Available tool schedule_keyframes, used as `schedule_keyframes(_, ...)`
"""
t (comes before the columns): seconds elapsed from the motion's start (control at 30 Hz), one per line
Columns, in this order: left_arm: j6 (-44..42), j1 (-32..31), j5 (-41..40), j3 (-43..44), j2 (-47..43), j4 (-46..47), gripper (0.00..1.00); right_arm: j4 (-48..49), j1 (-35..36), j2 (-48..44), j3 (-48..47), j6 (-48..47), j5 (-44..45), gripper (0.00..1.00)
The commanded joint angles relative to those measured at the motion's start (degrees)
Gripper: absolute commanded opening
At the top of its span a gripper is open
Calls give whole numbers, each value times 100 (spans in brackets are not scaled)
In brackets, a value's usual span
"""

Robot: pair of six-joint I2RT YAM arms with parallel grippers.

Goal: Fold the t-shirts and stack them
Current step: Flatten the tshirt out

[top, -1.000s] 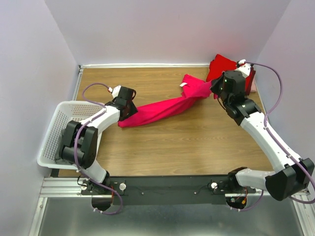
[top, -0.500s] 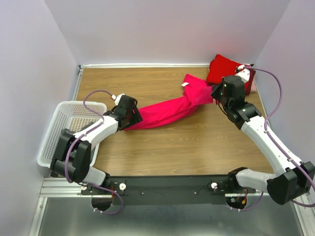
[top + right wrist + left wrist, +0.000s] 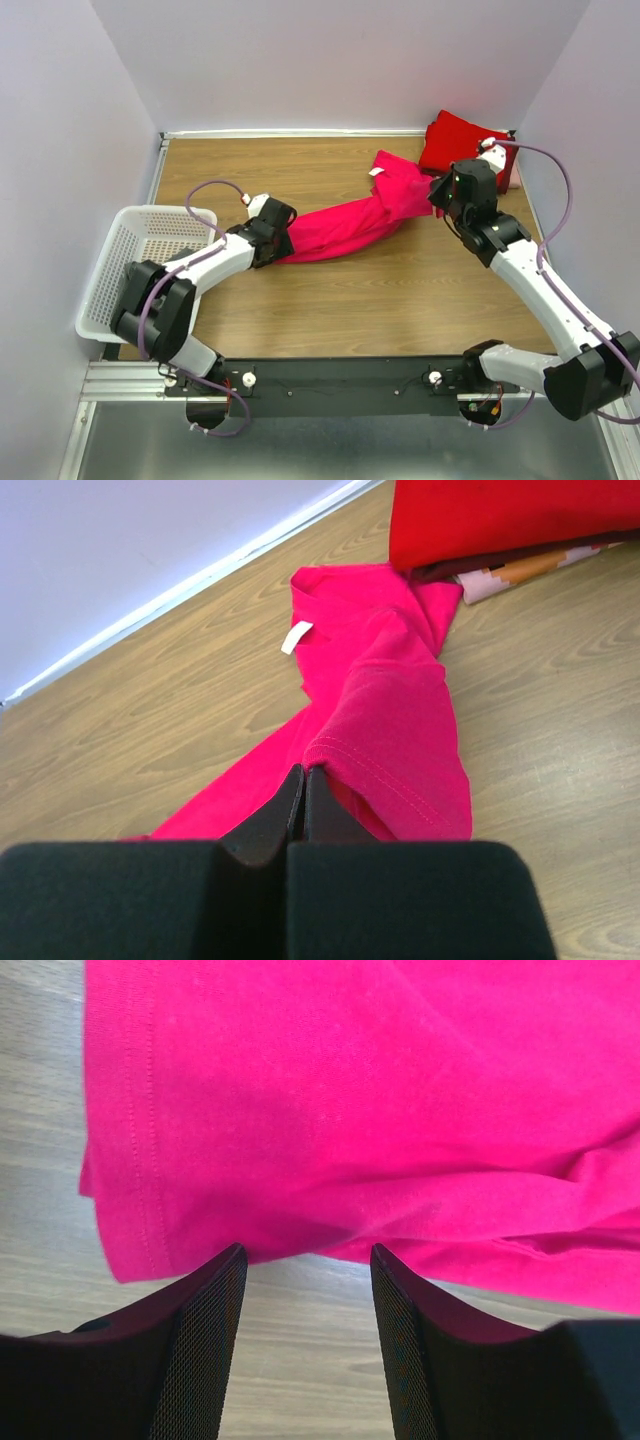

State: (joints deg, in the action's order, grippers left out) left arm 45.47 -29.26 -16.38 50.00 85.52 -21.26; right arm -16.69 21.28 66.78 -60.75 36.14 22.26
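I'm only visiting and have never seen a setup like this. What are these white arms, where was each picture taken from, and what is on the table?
These are two robot arms bolted at the near edge of a wooden table. The overhead picture comes from a fixed camera above and behind them. The other two come from a small camera on each wrist, so that arm's own fingers show at the bottom. A pink t-shirt lies stretched out between the arms. The right fingers are shut on a fold of it. The left fingers are open at its other end, gripping nothing. Folded red t-shirts sit in the far right corner, and a white basket sits at the left edge.
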Motion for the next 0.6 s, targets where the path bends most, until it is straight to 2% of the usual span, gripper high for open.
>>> schedule_keyframes(0.0,-91,-89,-471,238,333,-133,60,-63,-36,-166,98,16,-55,1)
schedule_keyframes(0.1,-65,-89,-585,326,439,-133,59,-63,-36,-183,134,16,-81,1)
schedule_keyframes(0.13,-56,-89,-664,352,492,-142,51,-63,-45,-192,142,7,-90,1)
schedule_keyframes(0.23,-65,-89,-840,572,702,-221,38,-63,-36,-236,160,-2,-117,1)
schedule_keyframes(0.3,-100,-80,-963,809,913,-361,21,-71,-45,-288,169,-28,-108,1)
schedule_keyframes(0.33,-109,-80,-1033,888,958,-388,9,-71,-45,-315,169,-54,-91,1)
schedule_keyframes(0.43,-214,-37,-1069,1152,1011,-414,0,-98,-45,-394,169,-107,-47,1)
schedule_keyframes(0.57,-381,183,-999,1748,1037,-502,0,-115,-45,-456,143,-151,-55,1)
